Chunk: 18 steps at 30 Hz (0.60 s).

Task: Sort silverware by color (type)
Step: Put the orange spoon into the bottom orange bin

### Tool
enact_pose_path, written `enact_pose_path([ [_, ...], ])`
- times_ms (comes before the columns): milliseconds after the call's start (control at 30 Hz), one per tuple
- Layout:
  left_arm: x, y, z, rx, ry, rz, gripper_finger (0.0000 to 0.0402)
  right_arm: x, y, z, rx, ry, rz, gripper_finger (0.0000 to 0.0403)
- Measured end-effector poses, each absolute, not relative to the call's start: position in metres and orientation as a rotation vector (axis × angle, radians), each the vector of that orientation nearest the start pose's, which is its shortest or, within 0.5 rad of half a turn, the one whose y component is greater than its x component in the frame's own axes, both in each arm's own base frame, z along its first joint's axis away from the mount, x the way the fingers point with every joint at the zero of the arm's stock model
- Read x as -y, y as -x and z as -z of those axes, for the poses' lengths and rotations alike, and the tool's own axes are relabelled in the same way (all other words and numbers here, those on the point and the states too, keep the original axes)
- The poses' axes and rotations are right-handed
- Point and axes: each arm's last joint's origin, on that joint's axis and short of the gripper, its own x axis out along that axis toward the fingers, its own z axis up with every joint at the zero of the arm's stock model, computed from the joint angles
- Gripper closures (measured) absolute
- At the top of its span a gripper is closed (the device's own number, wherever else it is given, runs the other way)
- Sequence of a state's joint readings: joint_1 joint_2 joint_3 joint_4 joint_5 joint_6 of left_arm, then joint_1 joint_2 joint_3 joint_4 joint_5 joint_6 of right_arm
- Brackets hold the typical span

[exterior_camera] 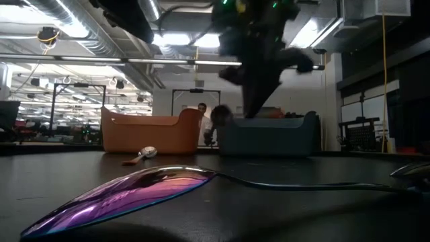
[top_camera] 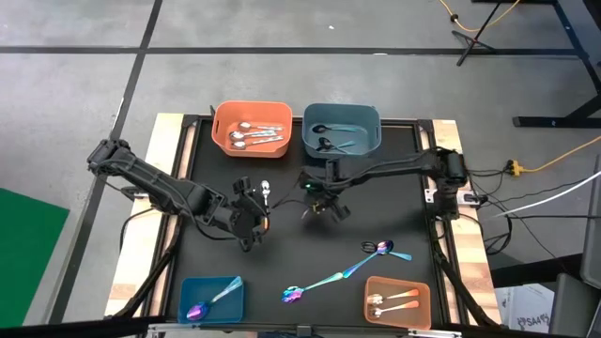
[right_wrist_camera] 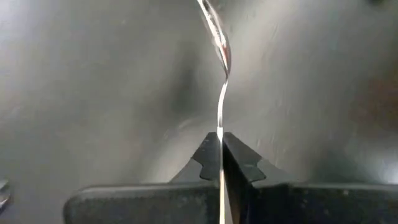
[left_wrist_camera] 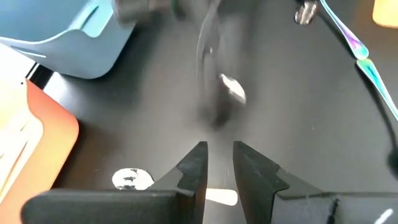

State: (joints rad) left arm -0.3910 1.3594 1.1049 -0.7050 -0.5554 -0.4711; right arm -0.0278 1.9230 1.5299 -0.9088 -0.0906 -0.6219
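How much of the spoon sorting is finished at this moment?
Mostly done: all four bins hold spoons. In hand: the right gripper pinches a shiny spoon; the left gripper is empty above a silver and copper spoon. Left: two iridescent spoons lie on the table.

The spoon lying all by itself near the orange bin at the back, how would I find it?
Start at the big orange bin at the table's far edge, on the left of the blue-grey bin. Come toward the table's middle from it, to the left gripper. The spoon lies on the black mat just beside that gripper; its bowl is shiny silver and its handle copper, while the other loose spoons are rainbow purple-blue or black with a blue handle.
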Motion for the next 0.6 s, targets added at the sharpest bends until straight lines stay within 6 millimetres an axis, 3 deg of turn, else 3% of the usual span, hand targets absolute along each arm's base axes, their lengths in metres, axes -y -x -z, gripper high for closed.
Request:
enact_pose_path([
  [300,0.097,-0.252,-0.282,-0.782,0.028,-0.333,0.0331,-0.019,-0.335,-0.277,-1.327,0.299,-0.378,0.0403],
  [600,0.096,-0.252,-0.282,-0.777,0.034,-0.342,0.0331,-0.088,-0.282,-0.316,-1.359,0.088,-0.354,0.0403],
])
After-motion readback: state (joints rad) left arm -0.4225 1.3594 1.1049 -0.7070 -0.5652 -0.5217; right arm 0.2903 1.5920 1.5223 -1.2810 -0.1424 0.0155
